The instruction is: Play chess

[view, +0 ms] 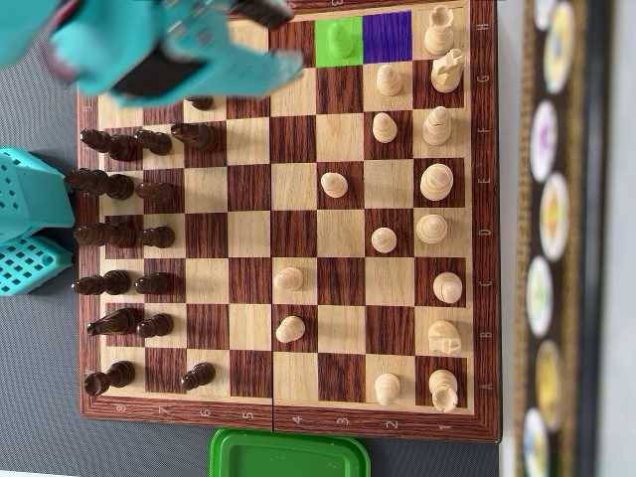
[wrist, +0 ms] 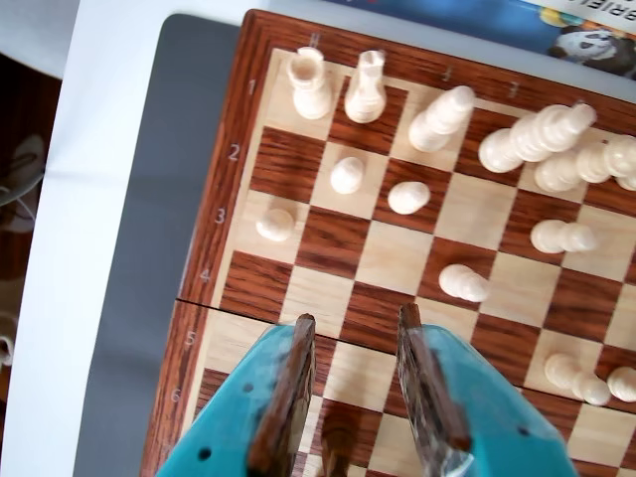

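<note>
My jaws (wrist: 356,328) hang parted and empty over the chessboard (view: 298,417); a white pawn (wrist: 275,225) sits ahead, green lid (view: 288,454) beside the board, grey tabletop (wrist: 149,298) underneath.

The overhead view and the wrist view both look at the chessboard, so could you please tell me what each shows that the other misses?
Only the overhead view shows most of the dark pieces, the green square, the purple square and a green lid. Only the wrist view shows the open tool up close, hovering over the middle ranks. Both show the wooden board and the white pieces.
</note>
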`<state>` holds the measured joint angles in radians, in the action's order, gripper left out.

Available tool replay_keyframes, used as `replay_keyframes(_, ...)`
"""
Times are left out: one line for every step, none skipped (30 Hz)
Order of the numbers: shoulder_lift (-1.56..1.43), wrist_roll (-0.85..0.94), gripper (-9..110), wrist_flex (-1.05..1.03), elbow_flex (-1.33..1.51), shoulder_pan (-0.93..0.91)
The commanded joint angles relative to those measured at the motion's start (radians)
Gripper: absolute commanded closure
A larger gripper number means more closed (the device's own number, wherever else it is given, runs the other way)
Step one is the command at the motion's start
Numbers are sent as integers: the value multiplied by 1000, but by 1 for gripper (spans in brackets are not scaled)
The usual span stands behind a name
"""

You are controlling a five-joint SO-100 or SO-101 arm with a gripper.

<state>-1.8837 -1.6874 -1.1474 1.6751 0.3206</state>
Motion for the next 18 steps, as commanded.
replay_keyframes(-176,-6,88,18,64,-57)
replay_keyframes(-221,-5,88,18,92,-77)
replay_keyframes(-264,-2,88,18,121,-97)
replay_keyframes(-311,-2,88,18,149,-114)
replay_keyframes(-359,-5,88,18,178,-129)
replay_keyframes(-408,-6,88,18,209,-146)
replay_keyframes(-459,-6,88,18,241,-166)
replay_keyframes(-508,-6,88,18,270,-187)
replay_keyframes(-554,-6,88,18,301,-209)
replay_keyframes(-601,-6,88,18,330,-227)
replay_keyframes(-649,-6,88,18,357,-244)
replay_keyframes(-692,-6,88,25,387,-262)
replay_keyframes(-733,-6,88,34,417,-278)
replay_keyframes(-775,-6,88,46,448,-288)
replay_keyframes(-815,-6,88,61,480,-299)
replay_keyframes(-853,-6,88,80,511,-307)
replay_keyframes(-891,-6,88,98,541,-314)
replay_keyframes(-928,-6,88,115,574,-321)
